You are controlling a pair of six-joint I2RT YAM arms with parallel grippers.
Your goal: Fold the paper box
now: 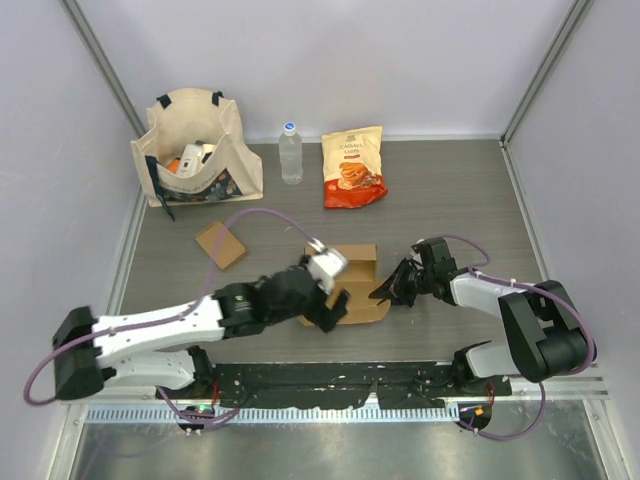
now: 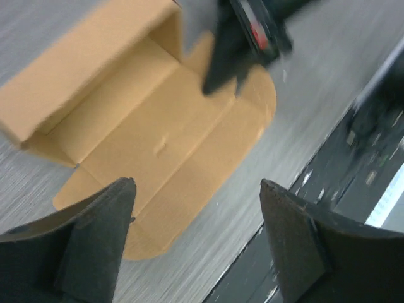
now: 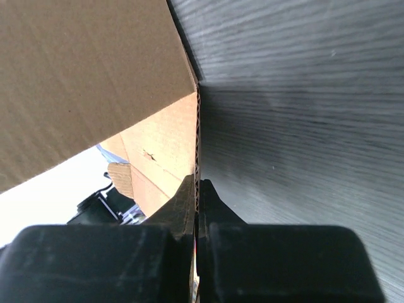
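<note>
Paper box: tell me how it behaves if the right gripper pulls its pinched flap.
The paper box probably bends at its creases, since some panels lie flat. Thin corrugated board in the right gripper suggests it is light, so it may slide across the smooth table instead of folding.

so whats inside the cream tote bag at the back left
The cream fabric tote bag holds a white item and something orange near its open top. Whatever lies deeper is covered by the bag's front wall.
</note>
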